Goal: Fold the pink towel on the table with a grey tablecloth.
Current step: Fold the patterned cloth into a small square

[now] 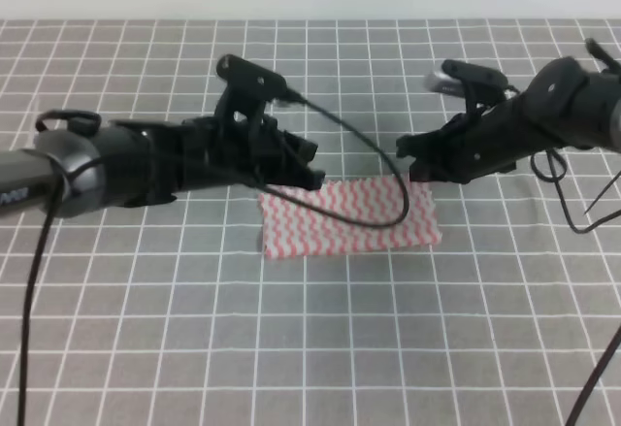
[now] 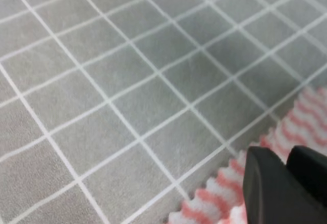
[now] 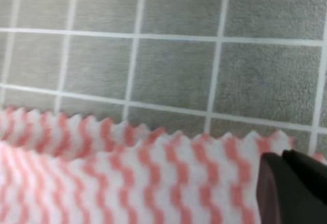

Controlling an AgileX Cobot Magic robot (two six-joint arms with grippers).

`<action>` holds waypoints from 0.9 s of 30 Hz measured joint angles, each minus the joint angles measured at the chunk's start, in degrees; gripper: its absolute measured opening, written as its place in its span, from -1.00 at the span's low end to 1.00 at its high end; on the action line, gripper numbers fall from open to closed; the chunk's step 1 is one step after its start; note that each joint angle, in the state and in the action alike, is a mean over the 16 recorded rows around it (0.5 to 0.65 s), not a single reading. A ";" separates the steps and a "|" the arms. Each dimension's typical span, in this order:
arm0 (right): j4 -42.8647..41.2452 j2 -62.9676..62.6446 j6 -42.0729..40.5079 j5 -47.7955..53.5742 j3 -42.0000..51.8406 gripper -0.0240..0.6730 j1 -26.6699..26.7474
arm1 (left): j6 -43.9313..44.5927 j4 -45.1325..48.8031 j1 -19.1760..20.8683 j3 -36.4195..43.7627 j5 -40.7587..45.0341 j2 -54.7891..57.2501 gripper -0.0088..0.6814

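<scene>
Fingers of my left gripper and right gripper look pressed together on the pink towel's far corners, apparently for folding.

The tabletop is covered by a grey cloth printed with thin white lines that form a grid of small squares, and it fills almost the whole exterior view. On it, a little right of centre, lies the pink towel, pink-red and white zigzag striped with serrated edges, spread flat as a wide rectangle.
</scene>
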 joint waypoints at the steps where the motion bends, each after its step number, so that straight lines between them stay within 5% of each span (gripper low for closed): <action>1: -0.09 -0.36 0.05 0.60 0.00 -0.97 -0.16 | -1.42 0.82 0.17 -0.01 0.57 -0.22 -0.76; 15: -1.62 -4.96 1.50 13.44 0.11 -0.97 -1.56 | -26.01 18.19 5.71 -0.06 12.75 -2.26 -0.76; 27: -2.95 -3.25 2.48 14.85 0.50 -0.97 -0.63 | -28.23 20.39 6.58 -0.04 16.14 -0.51 -0.76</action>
